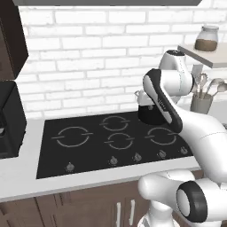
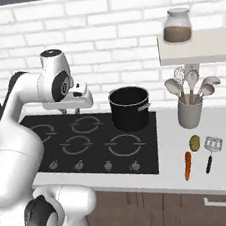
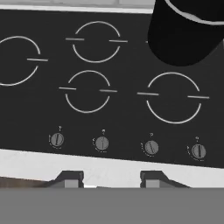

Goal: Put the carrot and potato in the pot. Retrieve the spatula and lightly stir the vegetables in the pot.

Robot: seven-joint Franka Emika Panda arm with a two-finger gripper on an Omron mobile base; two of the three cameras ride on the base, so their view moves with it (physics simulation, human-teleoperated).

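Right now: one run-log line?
phase: pre-pick | gripper: open, empty, over stovetop | orange carrot, tan potato, slotted spatula: on counter | black pot: on burner

Your left base view looks forward and down from behind the arm's left side; your right base view does so from its right. Both share the stove (image 1: 115, 137) and pot (image 2: 129, 108). Your hand view looks steeply down, nearer, onto the stove's rings and knobs (image 3: 101, 142).

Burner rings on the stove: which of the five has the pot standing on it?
The back right ring, nearest the utensil cup. The black pot covers it; the other four rings on the stove lie bare, their white outlines fully showing.
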